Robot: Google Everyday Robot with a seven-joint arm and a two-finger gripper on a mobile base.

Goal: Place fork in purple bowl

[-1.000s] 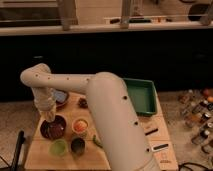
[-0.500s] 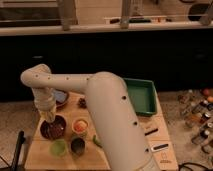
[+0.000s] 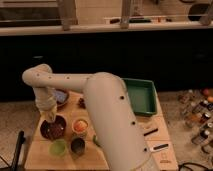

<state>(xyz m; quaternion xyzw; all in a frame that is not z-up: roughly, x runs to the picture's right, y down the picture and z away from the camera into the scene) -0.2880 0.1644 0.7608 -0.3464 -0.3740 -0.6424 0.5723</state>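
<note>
The purple bowl (image 3: pixel 52 129), wide, round and dark maroon, sits at the left of the wooden table (image 3: pixel 40 157). My gripper (image 3: pixel 49 117) hangs at the end of the white arm (image 3: pixel 60 80), directly over the bowl's far rim and pointing down into it. I cannot make out the fork; if it is at the gripper or in the bowl, it does not show.
A bluish-lavender bowl (image 3: pixel 62 96) sits behind the gripper. A small orange-filled bowl (image 3: pixel 80 125), a green cup (image 3: pixel 58 148) and a dark cup (image 3: pixel 77 145) stand near the purple bowl. A green tray (image 3: pixel 141 96) is at the right. Bottles (image 3: pixel 200 112) stand on the floor at far right.
</note>
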